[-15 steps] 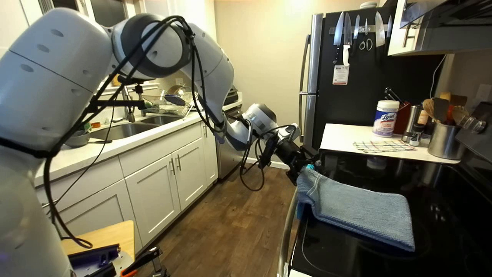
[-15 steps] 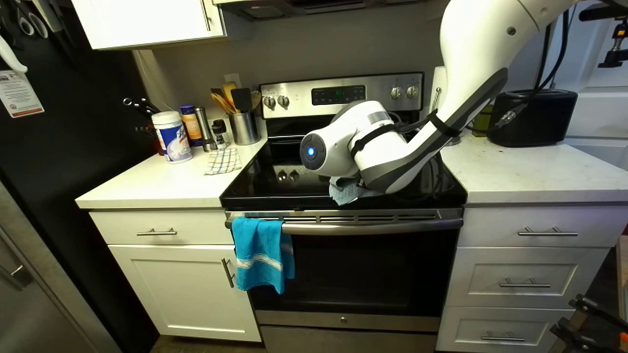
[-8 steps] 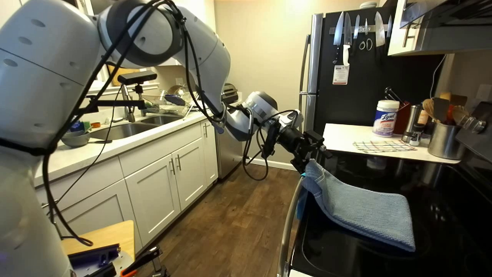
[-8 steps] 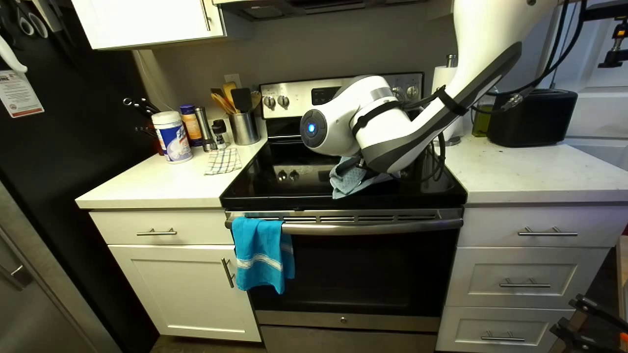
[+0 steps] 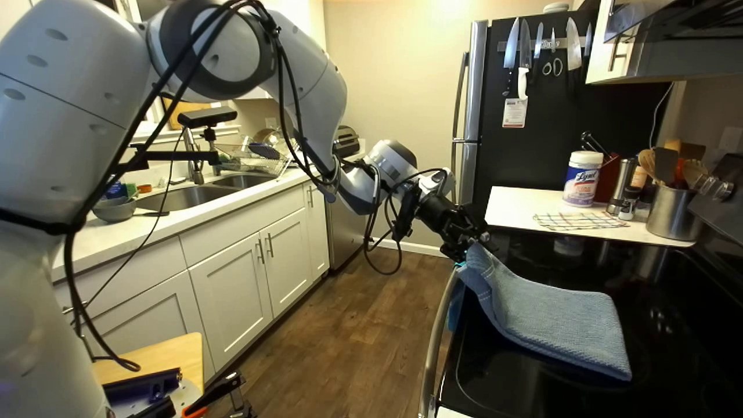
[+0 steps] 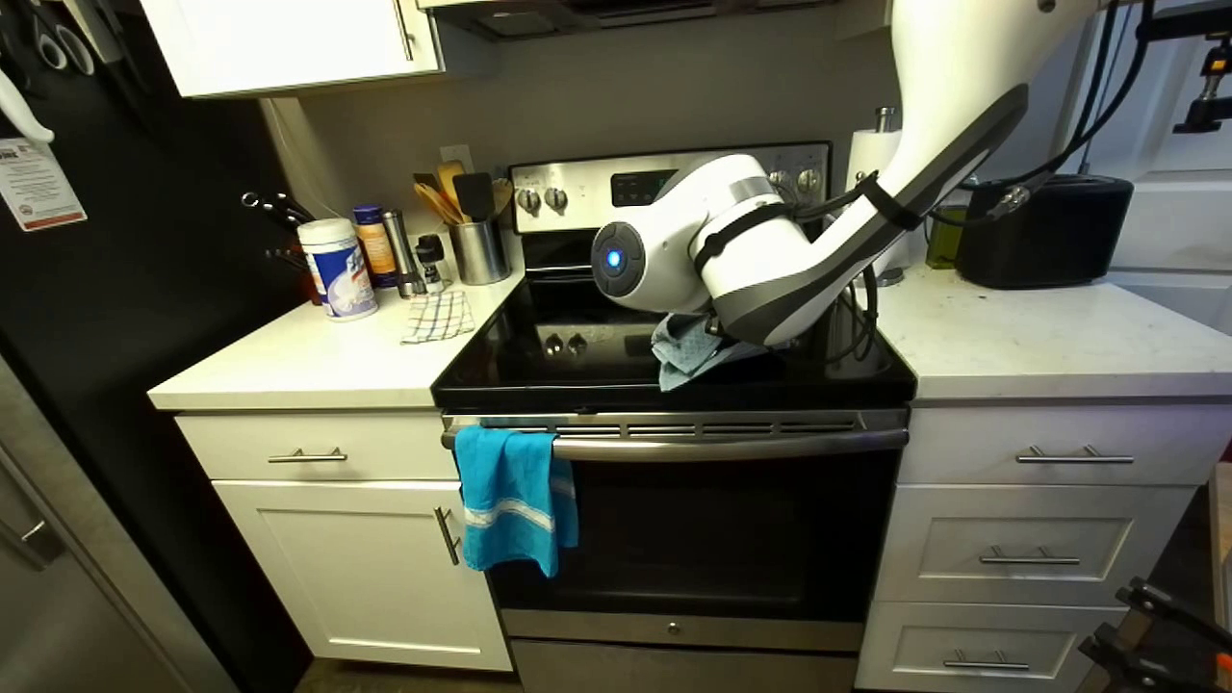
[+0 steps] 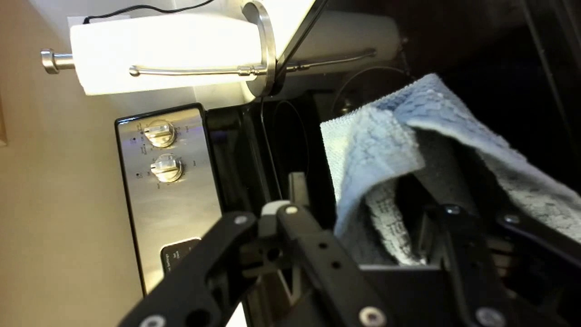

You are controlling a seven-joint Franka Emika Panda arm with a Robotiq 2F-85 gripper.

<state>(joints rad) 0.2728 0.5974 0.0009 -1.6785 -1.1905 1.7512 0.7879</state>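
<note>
Because your black two-fingered tool (image 7: 362, 208) is spread, the folded blue cloth towel (image 7: 381, 147) at frame right seems to hold itself up.

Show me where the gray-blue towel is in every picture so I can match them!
In an exterior view, the towel lies at lower right.
In an exterior view, the towel is just right of the middle, partly hidden by the arm.
In the wrist view, the towel is right of the middle.
Landmark in all three: the black stove under it.
</note>
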